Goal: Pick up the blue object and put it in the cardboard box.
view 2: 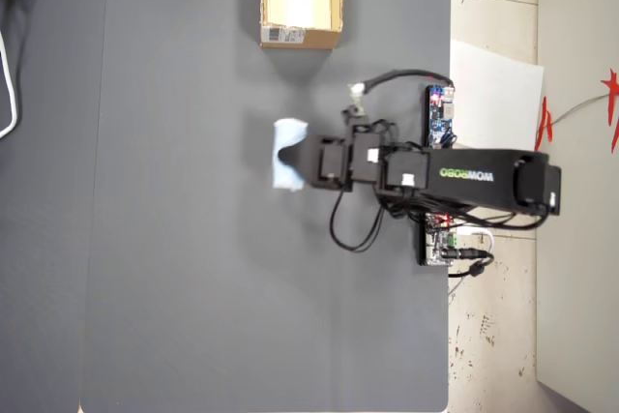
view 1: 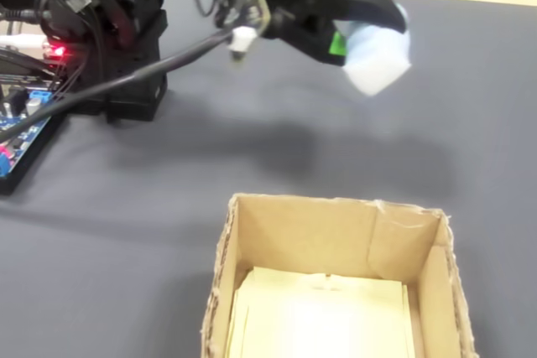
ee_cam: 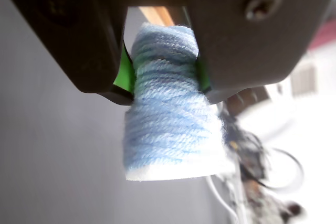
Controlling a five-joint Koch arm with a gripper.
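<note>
Wrist view is mostly filled by the claw (ee_cam: 163,80) and the blue object (ee_cam: 170,124); background there is blurred, only a tangle of wires at lower right. Fixed view cuts off the cardboard box (view 1: 336,232) at the bottom edge, and the object is motion-smeared. Box sits open-topped on the grey mat (view 2: 174,239); only a pale yellowish floor shows inside. Overhead view: box (view 2: 301,38) at the mat's top edge, well apart from the arm. Claw clenched on the blue object, green-padded jaws pinching its upper part, lower part sticking out past the tips. Object is held off the mat, outside the box
</note>
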